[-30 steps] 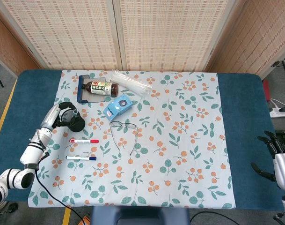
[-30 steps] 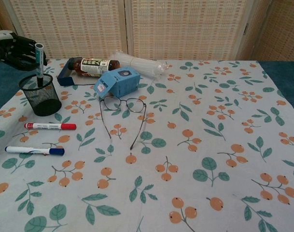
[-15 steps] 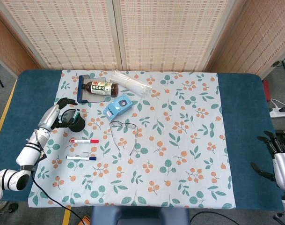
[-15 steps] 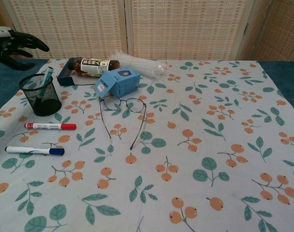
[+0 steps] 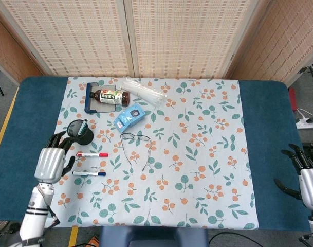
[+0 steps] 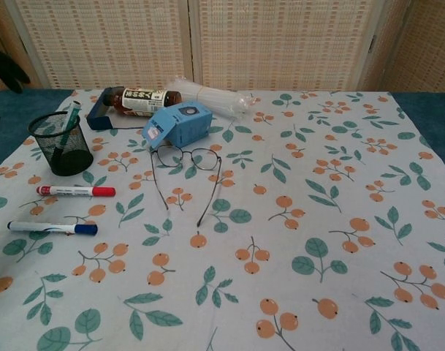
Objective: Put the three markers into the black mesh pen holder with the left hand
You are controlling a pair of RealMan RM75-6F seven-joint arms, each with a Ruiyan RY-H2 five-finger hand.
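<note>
The black mesh pen holder [image 6: 61,142] [image 5: 80,131] stands at the cloth's left side with a green-capped marker [image 6: 67,121] leaning inside it. A red marker [image 6: 75,191] [image 5: 92,154] and a blue marker [image 6: 52,227] [image 5: 89,173] lie flat on the cloth in front of the holder. My left hand [image 5: 52,159] hovers open and empty, left of both loose markers and nearer than the holder; only its dark fingertips [image 6: 4,64] show at the chest view's left edge. My right hand [image 5: 306,174] rests open at the far right, off the cloth.
A tea bottle [image 6: 140,99] lies on a blue stand, with a clear plastic bundle [image 6: 211,96] beside it at the back. A blue box [image 6: 178,123] and folded-open glasses [image 6: 184,170] lie right of the holder.
My left hand let go of the green-capped marker into the holder, then opened and drew back toward the near left, away from the holder. The marker now leans inside it.
</note>
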